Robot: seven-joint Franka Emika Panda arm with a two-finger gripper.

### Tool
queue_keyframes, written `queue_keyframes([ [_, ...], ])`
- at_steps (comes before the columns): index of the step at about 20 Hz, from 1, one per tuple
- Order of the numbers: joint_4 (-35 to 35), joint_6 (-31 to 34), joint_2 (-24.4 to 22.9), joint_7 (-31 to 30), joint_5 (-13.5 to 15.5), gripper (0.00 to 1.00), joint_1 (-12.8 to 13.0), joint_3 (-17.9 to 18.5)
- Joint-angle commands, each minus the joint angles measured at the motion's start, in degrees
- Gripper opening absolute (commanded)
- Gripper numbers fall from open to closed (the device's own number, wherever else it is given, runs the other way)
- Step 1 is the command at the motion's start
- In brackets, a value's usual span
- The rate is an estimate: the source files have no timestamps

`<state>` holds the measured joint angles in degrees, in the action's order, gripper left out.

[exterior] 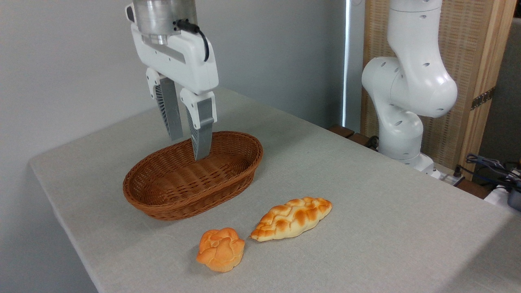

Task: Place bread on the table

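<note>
The bread (291, 218), a pale golden braided loaf with pointed ends, lies flat on the grey cloth table (358, 171), in front of and to the right of the basket. My gripper (188, 147) hangs above the back of the wicker basket (194, 175), well away from the loaf. Its two grey fingers are fully open with nothing between them. The basket's visible inside holds nothing.
A small round orange knotted bun (221, 249) rests on the cloth just left of the loaf's tip, near the front edge. The arm's white base (407, 93) stands at the back right, with cables (492, 167) beside it. A grey wall runs behind the table.
</note>
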<state>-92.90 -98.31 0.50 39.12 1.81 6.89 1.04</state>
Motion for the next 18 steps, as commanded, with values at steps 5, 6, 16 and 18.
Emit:
queue_keyframes([
  [5,0.88,0.75,0.56,-1.41,-2.77,1.0,-1.7,-3.24],
  [6,0.88,2.49,0.56,-1.33,-2.95,1.0,-1.7,-3.5],
  [16,0.97,6.99,0.47,-1.06,-3.74,1.0,-1.79,-3.86],
  [18,0.97,6.91,0.47,-1.15,-3.22,1.0,-1.79,-3.5],
])
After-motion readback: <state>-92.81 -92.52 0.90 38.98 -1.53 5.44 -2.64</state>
